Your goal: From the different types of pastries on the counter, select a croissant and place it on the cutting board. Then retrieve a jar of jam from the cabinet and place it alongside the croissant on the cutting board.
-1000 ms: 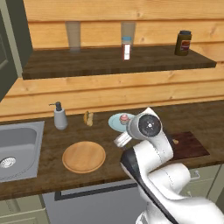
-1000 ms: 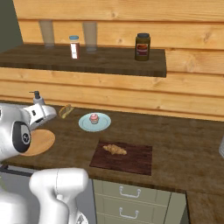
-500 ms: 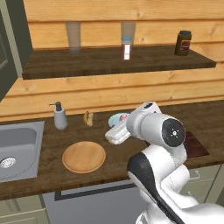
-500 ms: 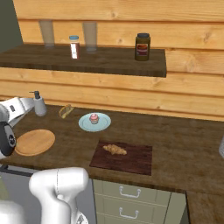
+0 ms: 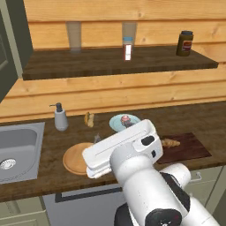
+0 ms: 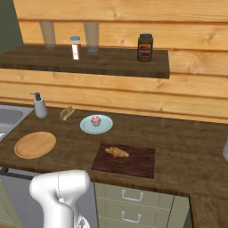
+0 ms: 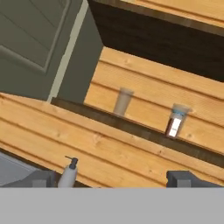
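Note:
The croissant (image 6: 116, 152) lies on the dark cutting board (image 6: 138, 164), near its left end; from the left base view the croissant (image 5: 170, 142) peeks out beside my arm on the board (image 5: 190, 149). A dark jar of jam (image 6: 145, 47) with a red label stands on the wall shelf, at its right end (image 5: 185, 43). My gripper (image 7: 113, 179) is open and holds nothing. In the hand view it looks up at the left part of the shelf, far left of the jar.
A plate with a cupcake (image 6: 96, 124), a bun (image 6: 67, 112), a soap dispenser (image 6: 40, 106) and a round wooden board (image 6: 34, 144) sit left of the cutting board. The sink (image 5: 17, 148) is at far left. A glass (image 7: 123, 100) and shaker (image 7: 176, 122) stand on the shelf.
My arm has swung and turned, so the hand has dropped out of the right base view and now points up at the shelf. The croissant has stayed on the board.

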